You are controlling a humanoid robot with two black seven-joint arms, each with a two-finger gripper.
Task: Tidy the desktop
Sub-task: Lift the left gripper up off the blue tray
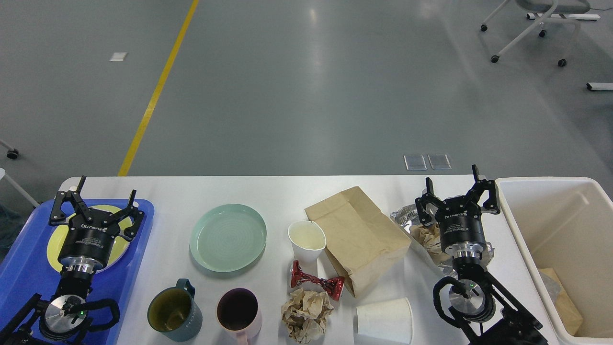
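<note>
The white desktop (268,189) carries dishes and rubbish. A pale green plate (228,236), a teal mug (174,316) and a pink mug (238,314) sit left of centre. An upright paper cup (306,239), a brown paper bag (357,237), a red wrapper (317,281), a crumpled paper ball (306,314) and a tipped paper cup (384,320) lie in the middle. My left gripper (105,196) hangs open above a yellow plate (119,247). My right gripper (452,184) is open over crumpled foil and paper (424,232).
A blue tray (28,268) at the left edge holds the yellow plate. A cream bin (541,184) stands at the right with some paper inside. Grey floor with a yellow line lies beyond the table; a wheeled chair stands far right.
</note>
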